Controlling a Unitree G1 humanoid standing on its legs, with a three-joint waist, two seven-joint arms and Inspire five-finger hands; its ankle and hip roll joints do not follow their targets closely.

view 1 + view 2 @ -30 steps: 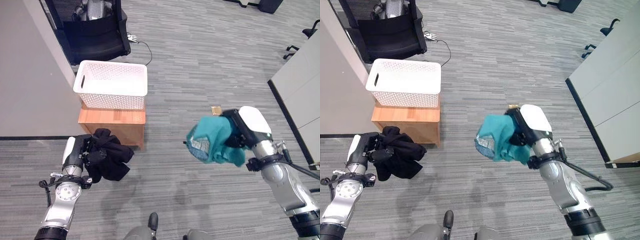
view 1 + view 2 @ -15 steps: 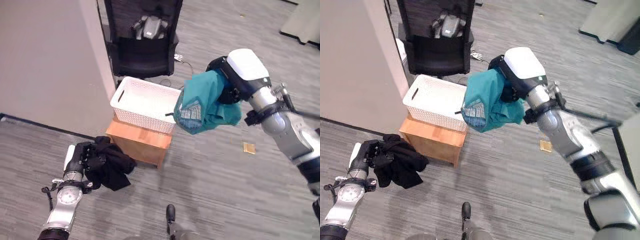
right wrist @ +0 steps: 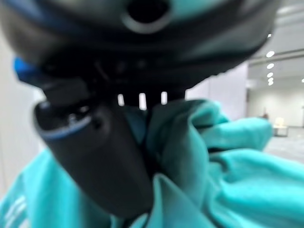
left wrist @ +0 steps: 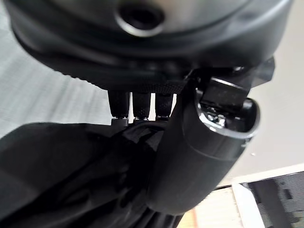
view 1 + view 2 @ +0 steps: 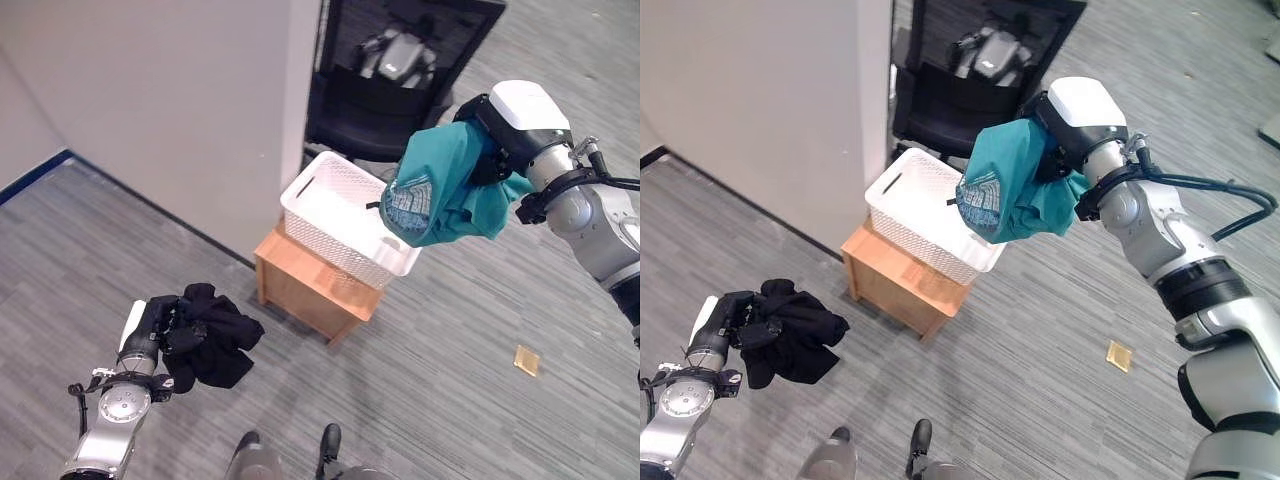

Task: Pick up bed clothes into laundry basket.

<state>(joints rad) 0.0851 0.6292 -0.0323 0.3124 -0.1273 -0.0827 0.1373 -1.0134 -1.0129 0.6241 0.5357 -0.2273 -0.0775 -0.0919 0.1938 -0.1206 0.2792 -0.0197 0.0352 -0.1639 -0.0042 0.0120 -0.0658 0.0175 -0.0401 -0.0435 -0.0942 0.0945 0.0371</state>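
Hanging bunched in the right hand (image 5: 1065, 125), the teal garment (image 5: 1015, 185) sits just above the white laundry basket's (image 5: 335, 215) far right side — not yet dropped in. The left hand (image 5: 160, 318) clutches the black garment (image 5: 212, 335) low, well apart — both remain.

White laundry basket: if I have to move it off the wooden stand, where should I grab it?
Probably the slot handle in the white laundry basket's short end wall facing the grey wall. Come from that side; the right hand's teal garment hangs over the opposite end.
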